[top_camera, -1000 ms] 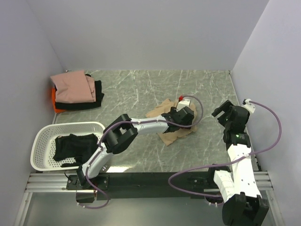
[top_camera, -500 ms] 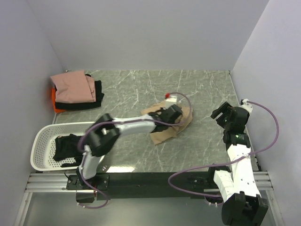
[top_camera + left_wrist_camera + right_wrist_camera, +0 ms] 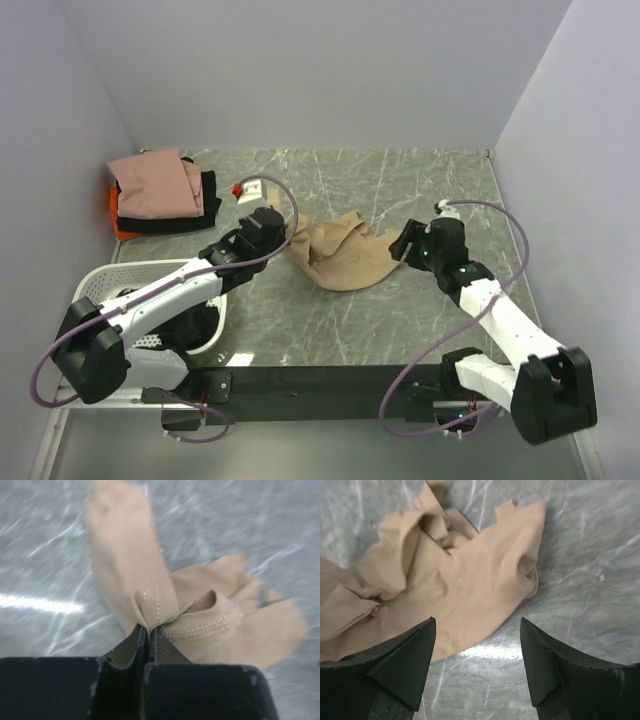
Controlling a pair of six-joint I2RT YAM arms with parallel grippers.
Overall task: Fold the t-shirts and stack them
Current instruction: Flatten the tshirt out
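Observation:
A crumpled tan-beige t-shirt (image 3: 345, 255) lies mid-table. My left gripper (image 3: 283, 230) is shut on its ribbed collar edge (image 3: 156, 607) at the shirt's left end, and the cloth trails away from the jaws. My right gripper (image 3: 402, 243) stands open just right of the shirt, its fingers (image 3: 405, 655) apart over bare table beside the shirt's near edge (image 3: 470, 615). Folded pink (image 3: 155, 185), black (image 3: 205, 200) and orange (image 3: 120, 225) t-shirts are stacked at the back left.
A white perforated basket (image 3: 95, 290) sits at the near left, partly hidden under my left arm, with dark cloth inside (image 3: 200, 325). Grey walls close the table at the back and both sides. Marbled tabletop (image 3: 420, 190) shows behind and right of the shirt.
My left gripper closed on the tan-beige t-shirt and dragged it leftward across the table. My right arm swung in from the right edge toward the shirt's right side.

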